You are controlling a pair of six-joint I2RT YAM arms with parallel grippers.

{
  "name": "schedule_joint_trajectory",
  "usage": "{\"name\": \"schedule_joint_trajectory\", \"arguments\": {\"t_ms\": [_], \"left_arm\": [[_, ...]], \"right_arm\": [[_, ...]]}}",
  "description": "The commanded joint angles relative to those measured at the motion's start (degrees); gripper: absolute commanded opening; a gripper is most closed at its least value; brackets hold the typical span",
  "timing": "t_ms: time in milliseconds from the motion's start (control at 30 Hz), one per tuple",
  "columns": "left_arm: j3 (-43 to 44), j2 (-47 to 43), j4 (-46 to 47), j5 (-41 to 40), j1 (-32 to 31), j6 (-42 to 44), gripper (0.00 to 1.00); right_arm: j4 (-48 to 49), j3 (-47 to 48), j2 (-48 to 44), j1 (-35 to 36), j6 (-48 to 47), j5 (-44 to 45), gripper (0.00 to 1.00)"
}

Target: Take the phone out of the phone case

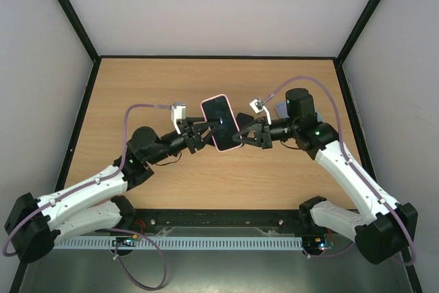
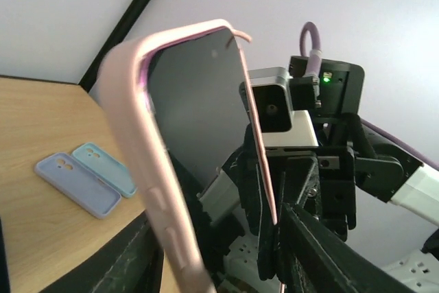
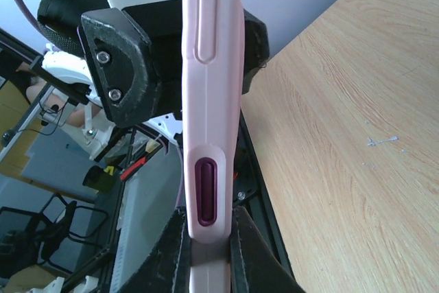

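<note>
A black phone in a pink phone case is held up in the air over the middle of the table, between my two arms. From the right, my right gripper is shut on the case's edge. In the right wrist view its fingers pinch the front and back of the case, seen edge-on. From the left, my left gripper straddles the phone. Its fingers are still partly open, closing on the case but not yet gripping it.
Two spare cases lie side by side on the wooden table, behind the right arm: a lilac one and a light blue one. Black frame posts and pale walls close in the table's left, right and far sides.
</note>
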Motion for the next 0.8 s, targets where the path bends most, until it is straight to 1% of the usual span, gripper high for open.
{"name": "schedule_joint_trajectory", "arguments": {"t_ms": [0,100,167,467,500,600,767], "left_arm": [[1.2,1.5,8.0,5.2,0.2,-0.2,0.43],[1.8,2.2,8.0,6.7,0.2,-0.1,0.36],[1.8,2.2,8.2,7.0,0.1,-0.1,0.33],[2.5,1.6,8.4,12.0,1.5,0.3,0.27],[2.5,1.5,8.3,12.4,1.7,0.2,0.25],[2.8,1.8,9.0,14.9,2.1,-0.3,0.1],[4.4,3.0,7.8,17.6,2.3,0.1,0.04]], "right_arm": [[0.7,0.3,-2.0,0.0,-3.1,-1.9,0.02],[0.5,0.6,-2.1,0.0,-3.4,-1.9,0.02],[0.7,0.6,-2.2,0.0,-3.5,-1.9,0.02],[-0.4,0.1,-2.4,0.0,-5.6,-1.4,0.02],[-0.9,0.2,-2.4,0.0,-6.3,-1.2,0.02],[-2.7,0.5,-2.5,0.0,-8.6,-0.5,0.02],[-4.7,1.2,-2.7,0.0,-10.5,-1.1,0.03]]}}
